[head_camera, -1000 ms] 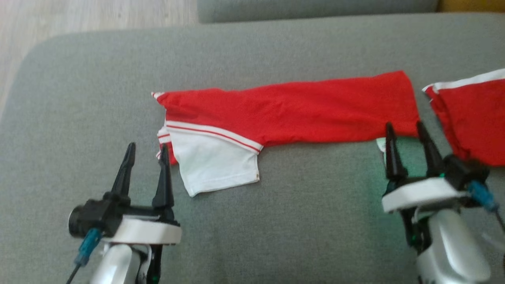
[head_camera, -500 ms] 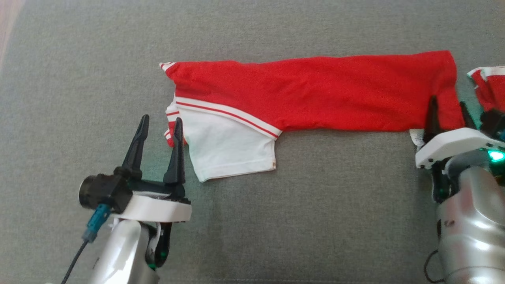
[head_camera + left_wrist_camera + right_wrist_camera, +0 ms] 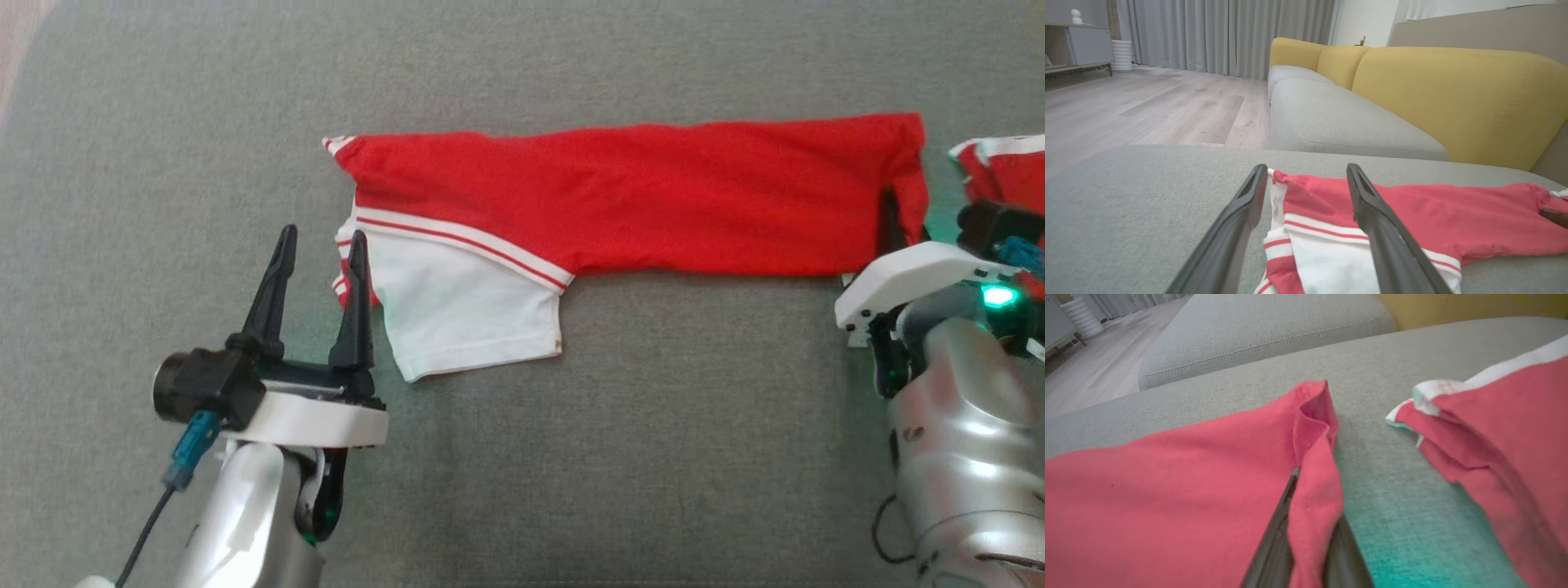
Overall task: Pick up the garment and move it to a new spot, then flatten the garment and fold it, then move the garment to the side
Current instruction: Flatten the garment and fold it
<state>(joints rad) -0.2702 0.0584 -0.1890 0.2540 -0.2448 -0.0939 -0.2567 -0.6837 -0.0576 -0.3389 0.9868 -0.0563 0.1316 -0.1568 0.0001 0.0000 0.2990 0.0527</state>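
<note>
Open cushion before the garment, red clothing blocking right side

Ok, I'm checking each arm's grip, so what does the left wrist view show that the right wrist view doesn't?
Left wrist view: the left tool open, with the white striped sleeve lying between its fingers, not gripped. Right wrist view: the right tool shut on a pinched fold at the end of the red shirt, and a second red garment lying apart beside it. Both: the red shirt spread on the gray cushion.
</note>
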